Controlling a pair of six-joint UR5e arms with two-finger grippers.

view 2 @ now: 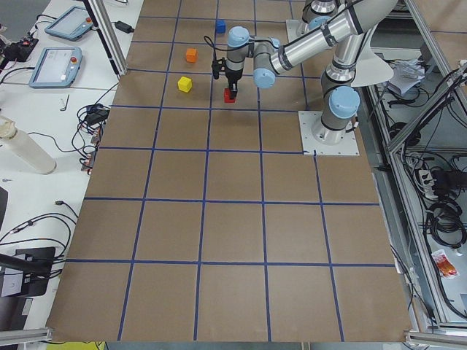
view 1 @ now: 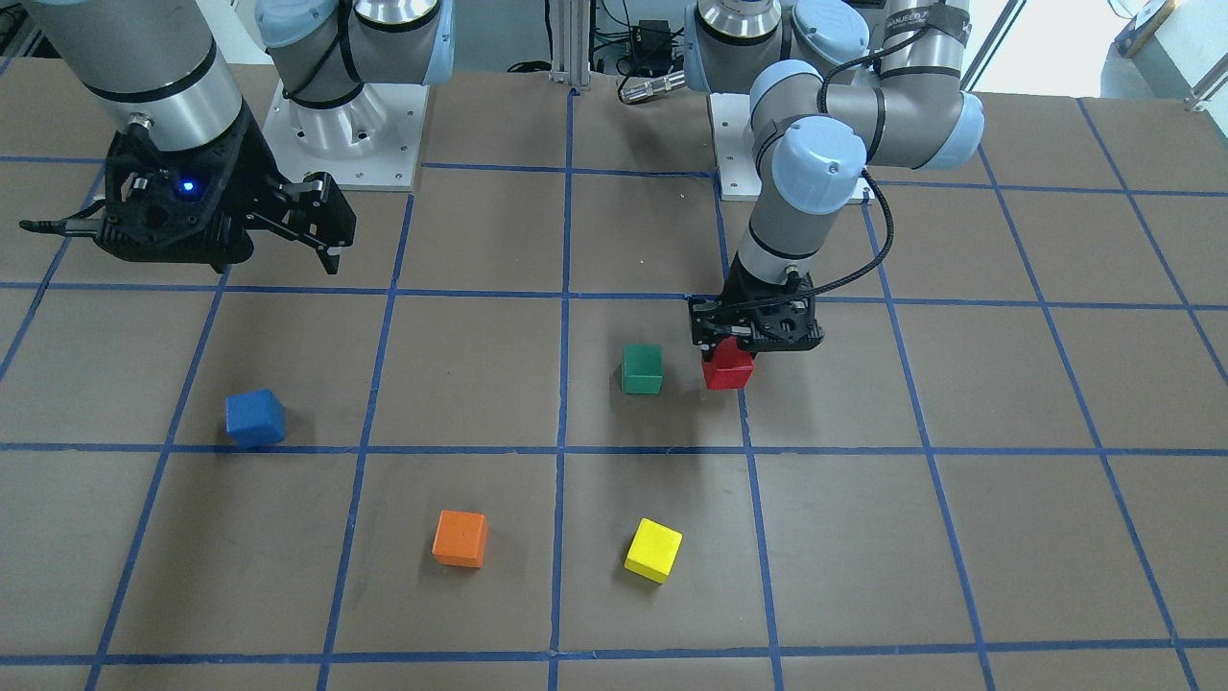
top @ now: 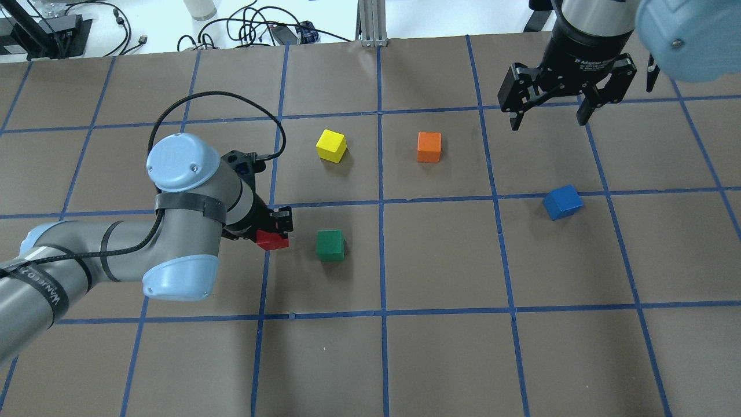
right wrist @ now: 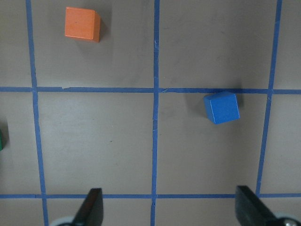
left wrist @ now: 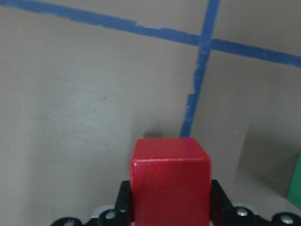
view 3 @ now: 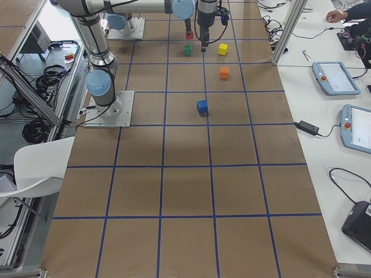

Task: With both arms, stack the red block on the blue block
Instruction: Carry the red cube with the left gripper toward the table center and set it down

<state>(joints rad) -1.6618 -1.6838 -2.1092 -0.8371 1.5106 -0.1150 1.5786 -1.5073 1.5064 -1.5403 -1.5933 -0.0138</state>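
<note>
My left gripper (top: pixel 277 231) is shut on the red block (top: pixel 272 240), holding it low over the table just left of the green cube; the block also shows in the front view (view 1: pixel 726 369) and fills the left wrist view (left wrist: pixel 170 181) between the black fingers. The blue block (top: pixel 562 202) sits alone on the table at the right, also seen in the front view (view 1: pixel 255 418) and the right wrist view (right wrist: pixel 221 107). My right gripper (top: pixel 547 113) hangs open and empty, high above the table beyond the blue block.
A green cube (top: pixel 330 244) stands close to the right of the red block. A yellow cube (top: pixel 331 145) and an orange cube (top: pixel 429 146) sit farther back. Blue tape lines grid the brown table (top: pixel 440 359).
</note>
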